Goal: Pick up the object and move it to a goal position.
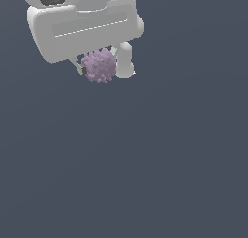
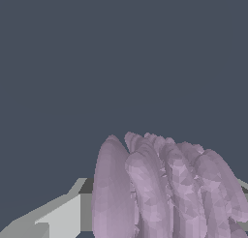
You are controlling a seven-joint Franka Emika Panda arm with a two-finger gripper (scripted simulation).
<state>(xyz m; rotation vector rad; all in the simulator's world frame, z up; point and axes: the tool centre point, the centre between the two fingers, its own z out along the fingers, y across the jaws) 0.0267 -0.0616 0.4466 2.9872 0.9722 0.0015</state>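
Observation:
The object [image 1: 99, 65] is a small pale purple-pink knobbly lump, near the top of the exterior view. My white gripper [image 1: 104, 67] is shut on it: one finger [image 1: 125, 61] shows at its right in the exterior view, the other is mostly hidden behind it at its left. The white hand body [image 1: 82, 29] sits just above. In the wrist view the object [image 2: 164, 188] fills the near part of the picture, with one pale grey finger [image 2: 58, 215] beside it. No goal marker shows.
A plain dark grey-blue ground [image 1: 145, 159] fills the rest of both views. No other objects or edges show.

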